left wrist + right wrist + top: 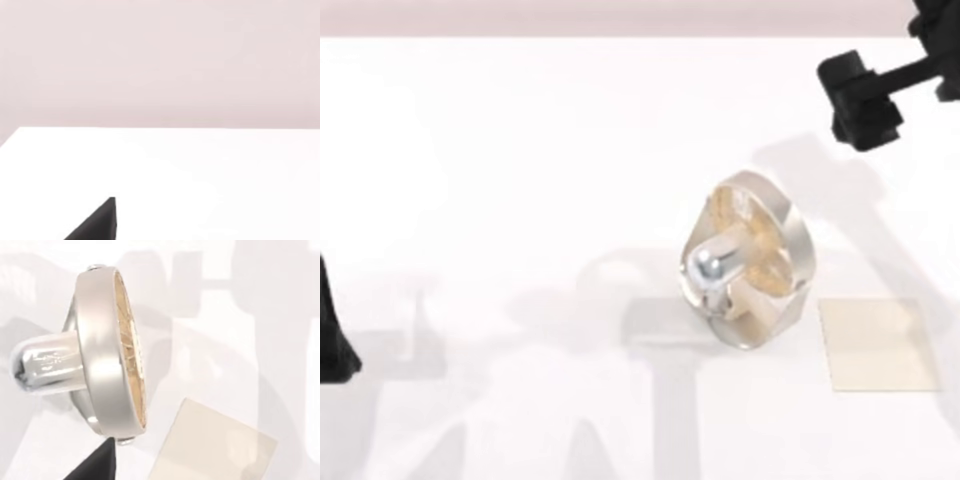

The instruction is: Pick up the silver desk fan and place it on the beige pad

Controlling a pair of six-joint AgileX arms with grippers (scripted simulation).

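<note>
While the silver desk fan (748, 262) sits on the counter (520, 150) beside the beige pad (878, 343), ungrasped, the right gripper (860, 100) hovers apart, its opening impossible to tell.

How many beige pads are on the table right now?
1. The beige pad lies flat toward the table's right side, just right of the silver desk fan, not touching it. None looks hidden.

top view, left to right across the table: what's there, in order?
left arm parked at the left edge → silver desk fan → beige pad, apart from the fan. The right gripper sits up at the far right, overlapping the pad's span, so I leave it unranked.
</note>
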